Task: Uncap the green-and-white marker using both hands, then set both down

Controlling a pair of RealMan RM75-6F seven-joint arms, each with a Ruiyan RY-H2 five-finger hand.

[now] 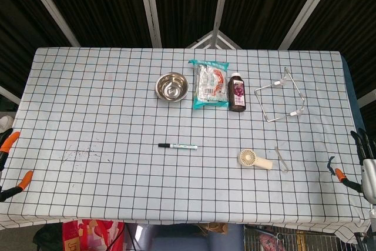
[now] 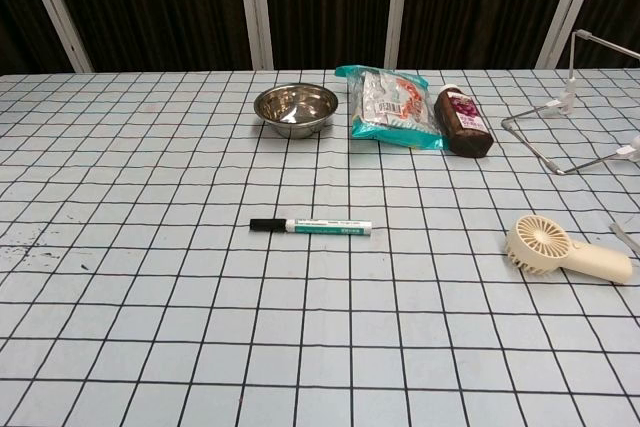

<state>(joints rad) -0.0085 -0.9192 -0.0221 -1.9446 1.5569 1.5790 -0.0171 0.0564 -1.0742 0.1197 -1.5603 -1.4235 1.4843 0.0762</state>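
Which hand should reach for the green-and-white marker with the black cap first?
Probably the left, though neither hand shows clearly. The green-and-white marker with the black cap lies slightly left of the middle, with bare checked cloth beside it there. The cream handheld fan lies on the right side.

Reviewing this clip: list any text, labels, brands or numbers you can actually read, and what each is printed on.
Nothing reads clearly in either view.
Green-and-white marker: print along the barrel, too small to read.
Snack packet: printed graphics, lettering blurred.
Dark bottle: label present, text unreadable.
Red bag below the table edge: pale lettering, cut off and blurred.
Handheld fan and steel bowl: no markings seen.
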